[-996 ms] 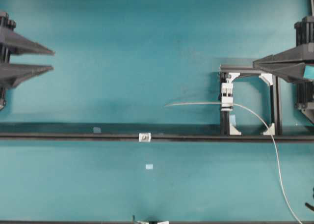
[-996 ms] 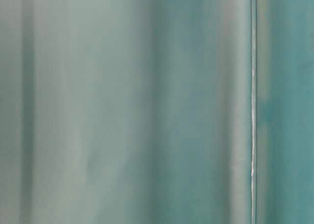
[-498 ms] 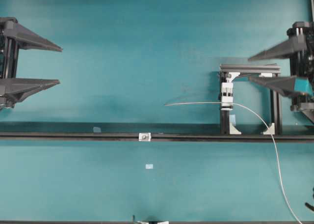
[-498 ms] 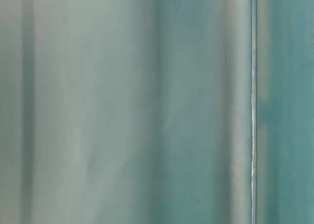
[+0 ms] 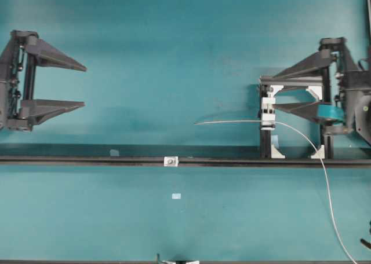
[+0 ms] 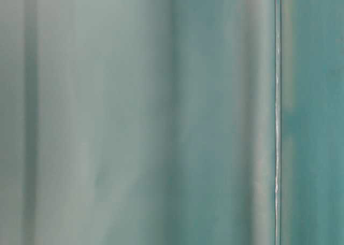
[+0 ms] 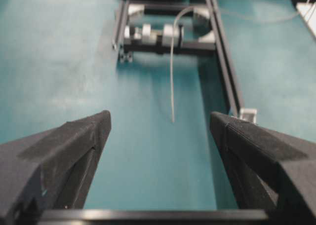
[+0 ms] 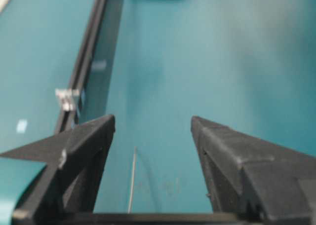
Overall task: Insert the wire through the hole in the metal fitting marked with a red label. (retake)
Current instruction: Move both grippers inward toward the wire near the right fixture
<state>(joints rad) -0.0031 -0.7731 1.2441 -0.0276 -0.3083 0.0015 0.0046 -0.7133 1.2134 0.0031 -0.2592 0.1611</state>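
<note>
The thin silver-grey wire (image 5: 232, 122) runs through a white clamp block (image 5: 267, 113) on a black stand; its bare tip points left above the table. Its tail curves down to the lower right. The tiny silver metal fitting (image 5: 170, 161) with its dark hole sits on the black rail (image 5: 69, 159). My left gripper (image 5: 84, 86) is open and empty at the far left. My right gripper (image 5: 275, 92) is open and empty over the stand, right of the clamp. The wire also shows in the left wrist view (image 7: 172, 77) and the right wrist view (image 8: 132, 183). The fitting shows there too (image 7: 247, 114) (image 8: 66, 98).
The black stand frame (image 5: 324, 128) rises at the right with white corner feet. A small pale tape rectangle (image 5: 176, 196) lies below the rail, another (image 5: 114, 153) just above it. The table-level view shows blurred grey and teal bands and a sharp, thin bright line.
Both grippers have opened wide and moved inward. The left one came right, the right one came left over the stand. The wire and fitting have not moved.
</note>
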